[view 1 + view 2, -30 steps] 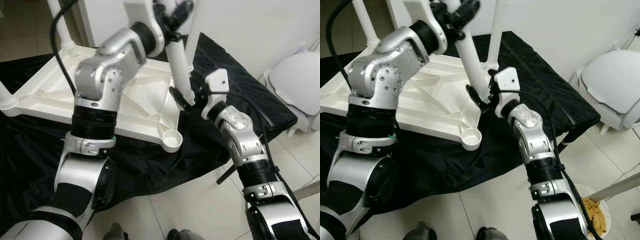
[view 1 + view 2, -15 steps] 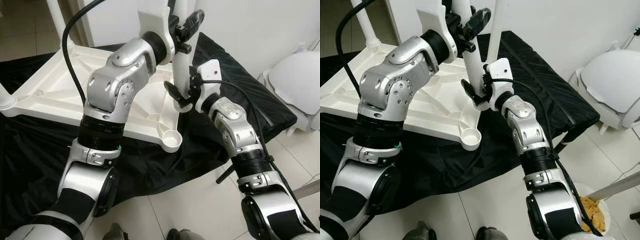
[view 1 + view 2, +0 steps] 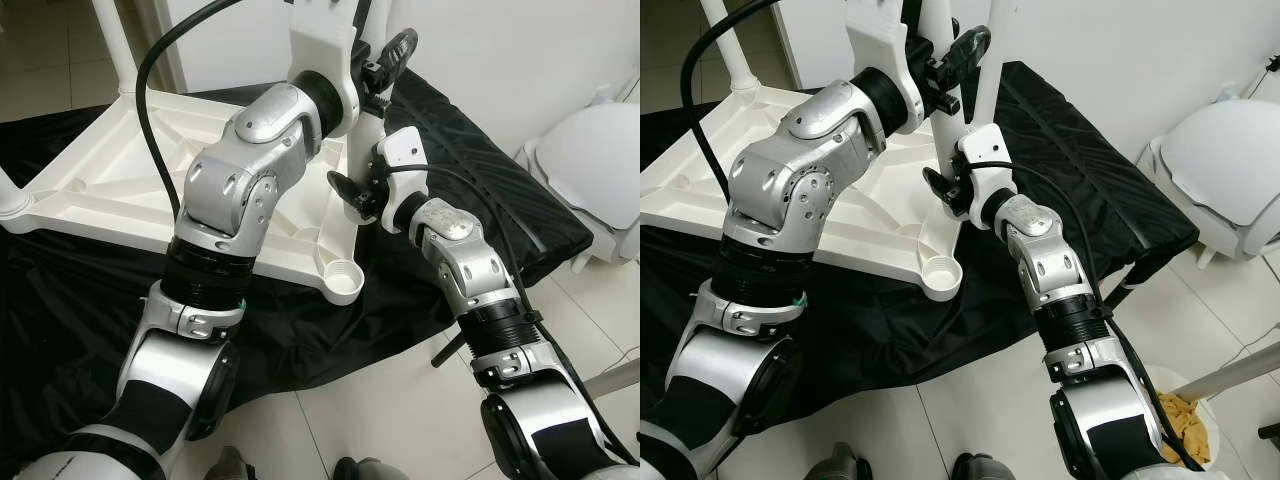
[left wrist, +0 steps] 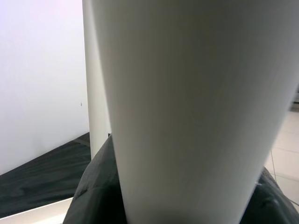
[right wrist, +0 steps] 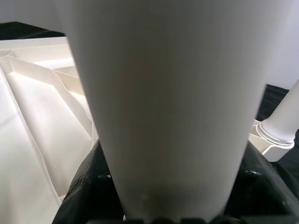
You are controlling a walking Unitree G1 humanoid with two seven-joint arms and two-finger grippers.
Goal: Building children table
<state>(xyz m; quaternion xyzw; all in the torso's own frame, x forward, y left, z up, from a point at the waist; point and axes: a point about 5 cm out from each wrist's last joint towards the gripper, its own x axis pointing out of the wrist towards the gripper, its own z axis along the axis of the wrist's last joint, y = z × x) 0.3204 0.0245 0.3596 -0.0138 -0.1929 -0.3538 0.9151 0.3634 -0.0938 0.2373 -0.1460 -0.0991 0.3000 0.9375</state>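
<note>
Both end effectors, left (image 3: 958,55) and right (image 3: 943,188), clenched around smooth white cylindrical table leg (image 3: 946,112).

- A room in a home.
- Shiny pale floor tiles (image 3: 400,400) and plain white walls (image 3: 1140,50).
- A black cloth (image 3: 60,300) spread over a table.
- A white round seat (image 3: 1230,170) in the corner.
</note>
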